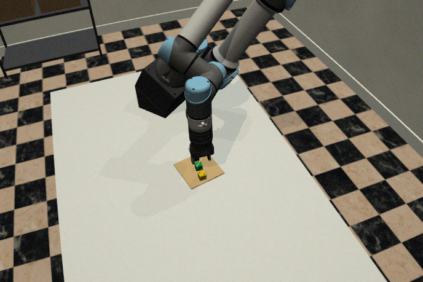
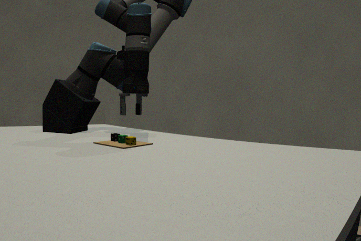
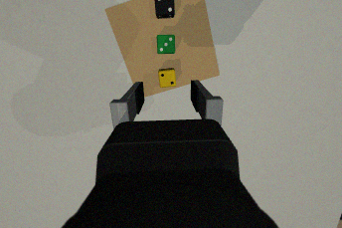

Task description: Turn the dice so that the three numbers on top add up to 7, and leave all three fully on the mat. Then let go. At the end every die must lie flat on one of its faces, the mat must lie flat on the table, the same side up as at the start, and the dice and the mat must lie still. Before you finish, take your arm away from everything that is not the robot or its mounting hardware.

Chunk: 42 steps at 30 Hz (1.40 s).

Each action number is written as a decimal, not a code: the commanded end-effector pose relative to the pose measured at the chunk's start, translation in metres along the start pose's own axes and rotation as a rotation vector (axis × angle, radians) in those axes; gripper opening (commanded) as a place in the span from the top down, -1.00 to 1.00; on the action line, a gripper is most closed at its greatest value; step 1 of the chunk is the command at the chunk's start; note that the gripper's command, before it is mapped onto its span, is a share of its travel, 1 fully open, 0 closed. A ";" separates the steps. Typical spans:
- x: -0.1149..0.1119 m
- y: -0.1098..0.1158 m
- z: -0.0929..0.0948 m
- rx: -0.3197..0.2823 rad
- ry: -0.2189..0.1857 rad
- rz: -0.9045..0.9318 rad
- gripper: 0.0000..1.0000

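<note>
A yellow die [image 1: 201,175] [image 2: 130,140] [image 3: 167,78] lies flat near one edge of the tan mat [image 1: 184,170] [image 2: 124,146] [image 3: 124,26], two pips on top. A green die [image 1: 198,165] [image 2: 121,138] [image 3: 166,44] lies flat at the middle, three pips on top. A black die [image 2: 114,137] [image 3: 164,5] lies flat near the opposite edge, two pips on top; in the top view it is hidden behind the gripper. All three are in a row, apart, fully on the mat. My gripper [image 2: 130,114] [image 3: 167,91] is open and empty, clearly above the dice.
The mat lies flat on the white table [image 1: 130,238] [image 2: 204,188] [image 3: 50,180]. The arm's black base block [image 1: 157,93] [image 2: 68,109] stands behind the mat. A shelf [image 1: 51,47] with boxes stands beyond the table at the back left.
</note>
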<state>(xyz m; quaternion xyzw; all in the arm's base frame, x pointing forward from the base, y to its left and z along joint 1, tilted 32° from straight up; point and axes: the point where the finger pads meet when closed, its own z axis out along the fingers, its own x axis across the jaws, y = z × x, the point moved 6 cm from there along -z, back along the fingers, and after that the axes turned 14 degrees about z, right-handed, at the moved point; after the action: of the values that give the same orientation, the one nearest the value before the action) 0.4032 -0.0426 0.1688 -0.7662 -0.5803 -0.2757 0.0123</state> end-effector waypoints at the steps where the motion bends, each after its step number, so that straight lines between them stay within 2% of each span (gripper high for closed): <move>1: 0.000 0.000 0.000 -0.001 0.000 0.000 -1.00; 16: 0.000 0.000 -0.006 -0.001 0.000 0.000 -1.00; 23: 0.000 0.000 -0.031 -0.001 0.000 0.000 -1.00; 25: 0.000 0.000 -0.031 -0.001 0.000 0.000 -1.00; 35: 0.000 0.000 -0.075 -0.001 0.000 0.000 -1.00; 42: 0.000 0.000 -0.085 -0.001 0.000 0.000 -1.00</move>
<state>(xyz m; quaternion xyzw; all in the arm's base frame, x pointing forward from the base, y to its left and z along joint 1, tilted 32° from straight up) 0.3707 -0.0700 0.2378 -0.7665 -0.5801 -0.2755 0.0108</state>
